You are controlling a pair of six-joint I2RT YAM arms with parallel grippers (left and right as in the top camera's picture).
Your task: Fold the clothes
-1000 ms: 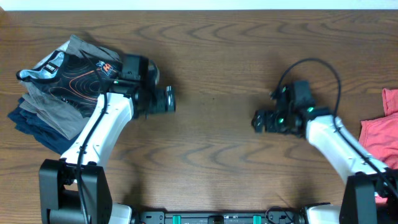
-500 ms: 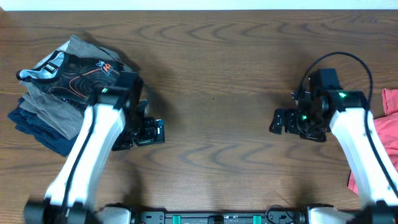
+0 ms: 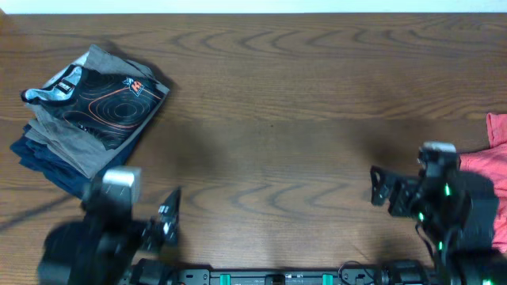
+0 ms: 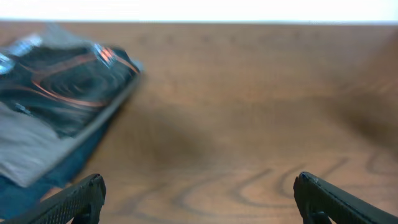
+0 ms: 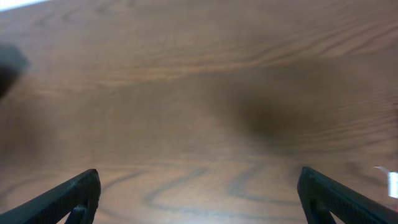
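Note:
The clothes, a black jersey [image 3: 103, 99] with orange contour lines, lie folded on top of a stack at the table's far left. In the left wrist view the jersey [image 4: 68, 78] is at the upper left, blurred. My left gripper [image 3: 168, 215] is back near the front left edge, well clear of the stack. It is open, and only wood shows between its fingertips [image 4: 199, 193]. My right gripper [image 3: 379, 187] is near the front right, also open over bare wood [image 5: 199, 193].
Folded grey and navy trousers [image 3: 47, 150] lie under the jersey. A red shirt [image 3: 485, 170] lies at the right edge, close beside the right arm. The wooden table [image 3: 269, 103] stretches between the two arms.
Both arms have drawn back from the middle of the table toward the front edge, the left away from the stack. Both grippers stayed open and empty.

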